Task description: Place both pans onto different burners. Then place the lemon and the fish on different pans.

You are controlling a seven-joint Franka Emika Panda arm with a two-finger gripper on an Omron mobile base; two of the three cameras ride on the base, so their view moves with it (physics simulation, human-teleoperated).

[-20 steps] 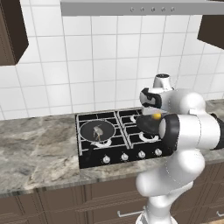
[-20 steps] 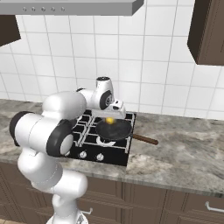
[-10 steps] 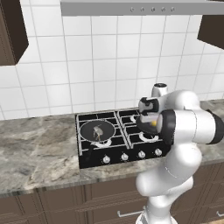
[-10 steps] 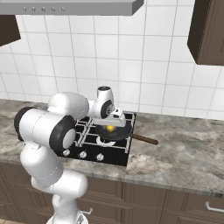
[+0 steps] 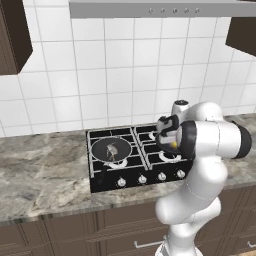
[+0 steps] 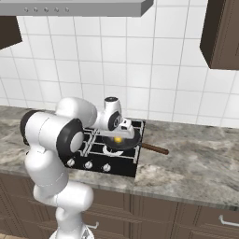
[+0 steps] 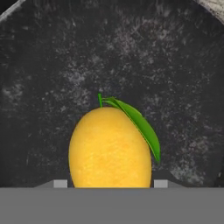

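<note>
lemon (image 7: 110, 146): sits between my gripper (image 7: 107, 184) tips, over right pan (image 6: 122, 140)
grip: can't tell if I'm squeezing
fish (image 5: 112, 149): in left pan (image 5: 111, 148)

Two pans sit on the cooktop (image 5: 100, 182): the left pan (image 5: 111, 149) toward its left edge, the right pan (image 6: 122, 139) toward its right edge. One fish (image 5: 113, 149) lies in the left pan. One lemon (image 7: 110, 148), with one green leaf (image 7: 141, 124), sits between my gripper tips, over the right pan. Four silver knobs (image 5: 142, 179) line the front edge.
</note>
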